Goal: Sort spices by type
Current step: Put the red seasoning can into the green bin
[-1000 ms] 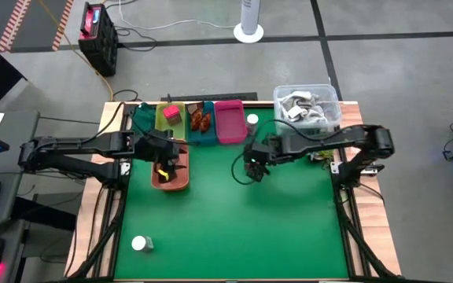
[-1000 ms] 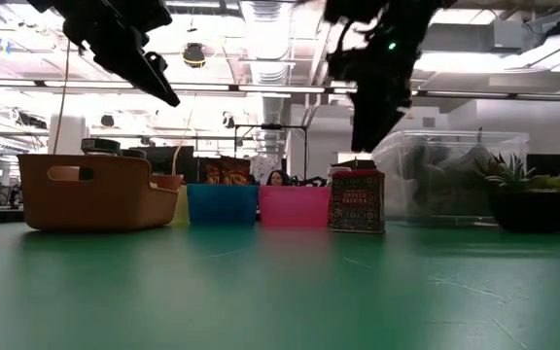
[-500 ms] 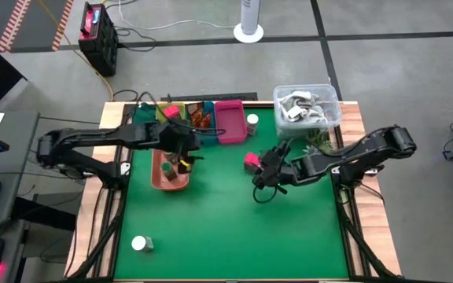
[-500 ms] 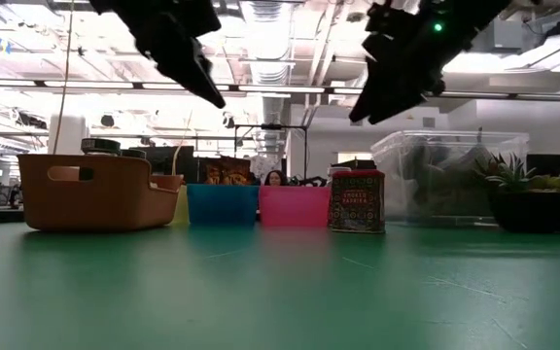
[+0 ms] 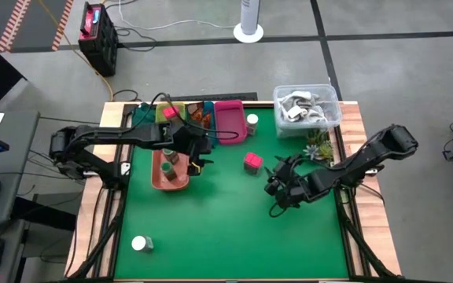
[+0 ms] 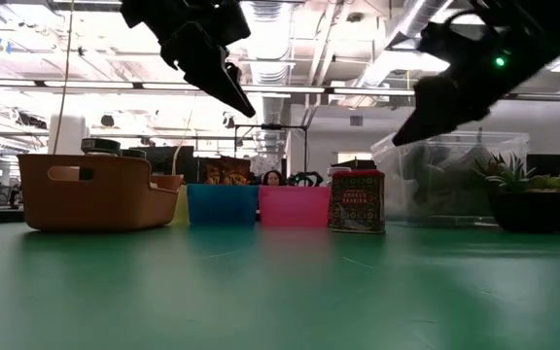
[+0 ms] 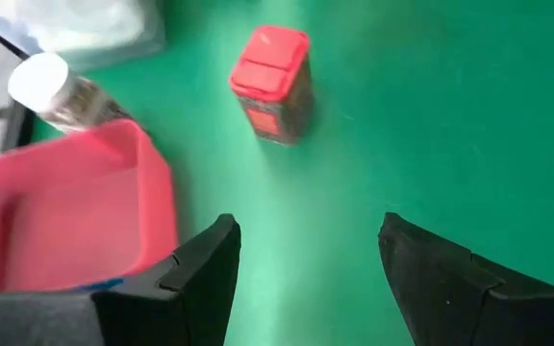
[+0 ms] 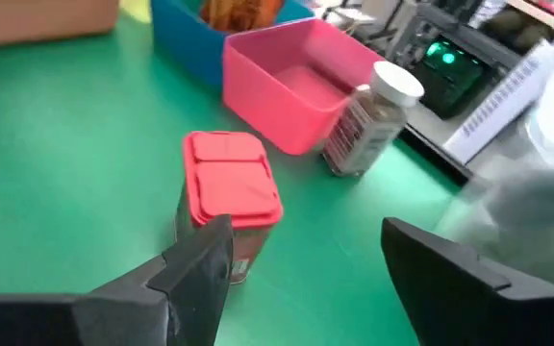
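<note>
**Pink box alone on the mat, both grippers empty**

Pink and upright, the box (image 5: 252, 162) stands on the green table (image 5: 226, 228) toward the back edge, just in front of the pink tray (image 5: 229, 122) and apart from it. A white-lidded jar (image 5: 252, 120) stands beside that tray at the back edge, and a second jar (image 5: 139, 244) sits well apart near the front-left corner.

The right gripper (image 5: 278, 189) hangs above the mat in front of the box, to its right, fingers spread wide and holding nothing. The left gripper (image 5: 197, 161) hovers by the brown bin (image 5: 169, 178), to the left of the box, jaws apart and empty too.

The box looks to be the next piece to sort. A good pick would come straight down over it, fingers on two flat sides, closing gently so it does not tip. The lift must clear the tray walls.

Both arms flank the box, so only one should reach in. The clear tub (image 5: 307, 106) and a small plant (image 5: 318, 146) crowd the back-right corner; the blue tray (image 5: 200, 122) already holds orange packets
</note>
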### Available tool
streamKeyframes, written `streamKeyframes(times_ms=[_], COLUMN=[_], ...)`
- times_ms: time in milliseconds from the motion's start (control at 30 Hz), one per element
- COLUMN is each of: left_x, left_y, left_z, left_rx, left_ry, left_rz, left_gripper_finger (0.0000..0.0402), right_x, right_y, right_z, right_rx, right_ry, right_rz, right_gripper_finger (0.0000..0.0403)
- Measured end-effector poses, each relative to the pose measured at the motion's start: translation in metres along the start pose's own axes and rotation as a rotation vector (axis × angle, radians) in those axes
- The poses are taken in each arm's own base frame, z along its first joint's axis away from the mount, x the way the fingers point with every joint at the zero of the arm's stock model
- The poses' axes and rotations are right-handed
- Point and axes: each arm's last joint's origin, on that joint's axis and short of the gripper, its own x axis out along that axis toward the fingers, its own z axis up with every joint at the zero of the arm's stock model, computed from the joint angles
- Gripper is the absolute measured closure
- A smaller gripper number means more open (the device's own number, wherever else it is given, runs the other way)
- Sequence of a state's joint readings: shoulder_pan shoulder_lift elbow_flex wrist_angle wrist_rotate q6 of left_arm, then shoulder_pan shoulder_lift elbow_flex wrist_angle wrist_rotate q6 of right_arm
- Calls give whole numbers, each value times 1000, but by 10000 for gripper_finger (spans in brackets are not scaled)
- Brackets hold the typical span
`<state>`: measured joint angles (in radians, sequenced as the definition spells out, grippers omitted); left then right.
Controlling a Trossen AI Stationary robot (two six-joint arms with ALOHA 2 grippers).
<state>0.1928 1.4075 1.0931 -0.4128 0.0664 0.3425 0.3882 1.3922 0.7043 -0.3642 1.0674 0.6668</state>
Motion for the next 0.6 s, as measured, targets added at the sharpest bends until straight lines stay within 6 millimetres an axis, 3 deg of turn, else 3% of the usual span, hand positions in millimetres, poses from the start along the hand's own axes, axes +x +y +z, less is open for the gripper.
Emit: streamKeyframes(times_ms=[100, 300, 433, 600], left_x=[0, 2, 12, 32], left_y=[2, 8, 15, 26], left_z=[3, 7, 11, 22], left_rx=[28, 38, 25, 29], left_ry=[-17, -60, -62, -49], left_rz=[52, 120, 79, 32], left_gripper_finger=[167, 167, 167, 167], right_x=[-6, -23, -29, -22], right_y=[-1, 5, 7, 2], right_z=[-13, -17, -19, -29], right_rx=[60, 213, 244, 240], right_ry=[-57, -191, -223, -198], right_rz=[-36, -50, -39, -50], right_gripper_finger=[111, 111, 111, 111])
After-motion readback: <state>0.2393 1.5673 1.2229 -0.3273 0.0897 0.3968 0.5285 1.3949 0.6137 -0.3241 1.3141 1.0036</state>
